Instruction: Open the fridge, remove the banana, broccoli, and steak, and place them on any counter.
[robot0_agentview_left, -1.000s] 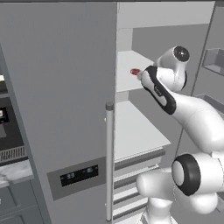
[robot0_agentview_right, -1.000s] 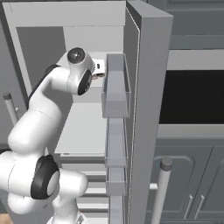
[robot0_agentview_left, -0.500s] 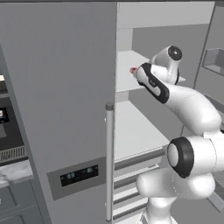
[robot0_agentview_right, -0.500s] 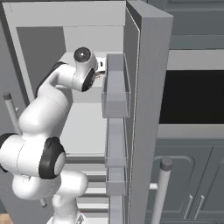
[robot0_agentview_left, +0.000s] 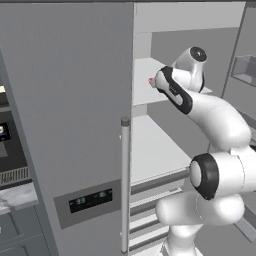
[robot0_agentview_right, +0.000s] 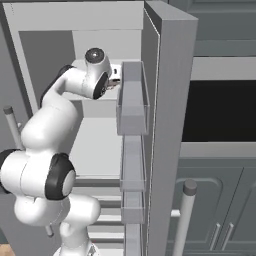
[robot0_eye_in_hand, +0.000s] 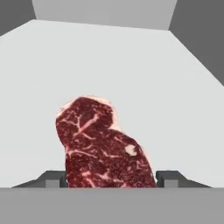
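While flat on the shelf, steak between both fingers

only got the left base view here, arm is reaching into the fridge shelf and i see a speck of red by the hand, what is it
Observer: In the hand view it is the steak, a marbled red slab lying flat on the white shelf.
Operator: is it between the fingers
Observer: Yes. The two fingertips stand on either side of its near end, and the gripper is not clearly clamped on it yet.
Operator: anything on my right i should know about
Observer: In the right base view the open fridge door stands just right of the hand, its bins close to the wrist.
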